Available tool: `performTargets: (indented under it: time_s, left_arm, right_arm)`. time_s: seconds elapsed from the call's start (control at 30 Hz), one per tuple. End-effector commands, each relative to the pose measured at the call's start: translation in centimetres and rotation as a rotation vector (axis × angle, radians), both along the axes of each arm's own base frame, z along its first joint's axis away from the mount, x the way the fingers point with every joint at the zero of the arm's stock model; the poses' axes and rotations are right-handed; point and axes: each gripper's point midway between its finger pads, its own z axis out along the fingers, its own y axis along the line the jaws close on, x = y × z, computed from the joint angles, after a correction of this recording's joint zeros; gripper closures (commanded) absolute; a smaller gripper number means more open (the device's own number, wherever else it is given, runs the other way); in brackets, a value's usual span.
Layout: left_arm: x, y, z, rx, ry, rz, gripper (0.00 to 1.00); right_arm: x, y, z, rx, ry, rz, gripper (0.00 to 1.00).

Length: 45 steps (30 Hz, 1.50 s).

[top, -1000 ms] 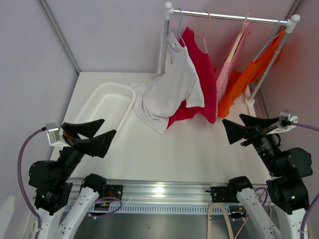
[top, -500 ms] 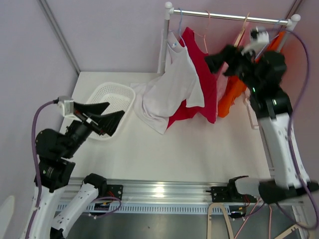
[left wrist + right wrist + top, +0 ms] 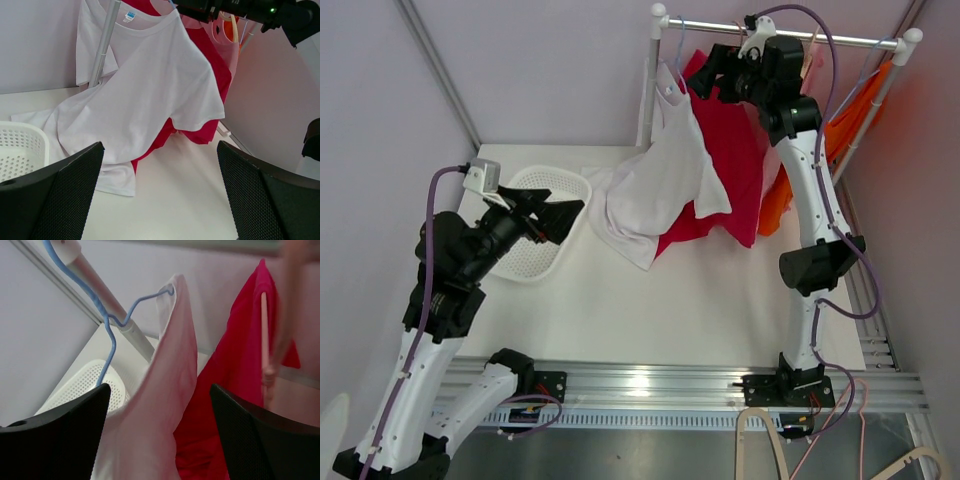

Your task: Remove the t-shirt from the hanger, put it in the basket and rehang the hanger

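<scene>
Two arms raised, white t-shirt on its hanger

Table (image 3: pixel 720 300): white, with a clothes rail (image 3: pixel 790 37) standing across the far right corner.

White t-shirt (image 3: pixel 665 175): hangs at the rail's left end. Its body slants down and left, and the hem lies bunched on the table just beside the basket. Collar label visible from the left wrist view.

Red garment (image 3: pixel 735 170): next on the rail, partly behind the t-shirt, showing under its sleeve and hem. Further right are a pink garment (image 3: pixel 222 37) and an orange garment (image 3: pixel 845 115).

Basket (image 3: pixel 548 172): white, perforated, on the table's left side.

Right gripper (image 3: pixel 160 390): up at the rail, pointing at the t-shirt's shoulder. Fingers spread wide, with the shoulder fabric hanging in the gap between them. No pinch on the cloth that I can see (the left finger overlaps the fabric edge in its own view; contact uncertain).

Left gripper (image 3: pixel 160 145): hovers above the basket's near side, aimed at the t-shirt, well apart from it. Jaws at full spread, nothing between them.

Blue hanger (image 3: pixel 111 320): thin wire, threaded through the t-shirt's neck, hook over the rail by the left post.
</scene>
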Motion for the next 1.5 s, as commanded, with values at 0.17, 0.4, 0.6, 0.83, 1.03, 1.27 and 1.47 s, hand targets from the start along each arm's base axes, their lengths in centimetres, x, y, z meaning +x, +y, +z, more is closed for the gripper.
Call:
performTargets:
  time_s: [0.17, 0.4, 0.6, 0.83, 1.03, 1.27, 1.47]
  left_arm:
    - [0.6, -0.3, 0.1, 0.011, -0.036, -0.007, 0.01]
    - [0.1, -0.4, 0.6, 0.001, -0.058, -0.02, 0.01]
    - [-0.1, -0.4, 0.5, -0.001, -0.062, -0.027, 0.0]
    - [-0.3, -0.4, 0.6, 0.0, -0.064, -0.031, 0.01]
    - [-0.4, -0.7, 0.7, -0.003, -0.064, -0.045, 0.0]
    - [-0.5, -0.7, 0.7, -0.004, -0.063, -0.05, 0.0]
    - [-0.4, -0.6, 0.5, 0.004, -0.058, -0.042, 0.01]
  right_arm:
    - [-1.6, 3.4, 0.8, -0.049, -0.078, 0.072, 0.16]
    - [-1.6, 1.3, 2.3, -0.054, -0.139, -0.158, 0.12]
    - [-2.0, -1.3, 3.7, -0.066, -0.197, -0.43, 0.11]
    - [-3.6, -0.3, 6.0, -0.023, -0.243, -0.41, 0.1]
    - [-3.5, 2.3, 5.6, -0.015, -0.238, -0.307, 0.13]
    - [0.2, 5.2, 2.2, -0.069, -0.17, -0.252, 0.27]
    - [1.5, 5.5, 1.9, -0.046, -0.18, -0.238, 0.31]
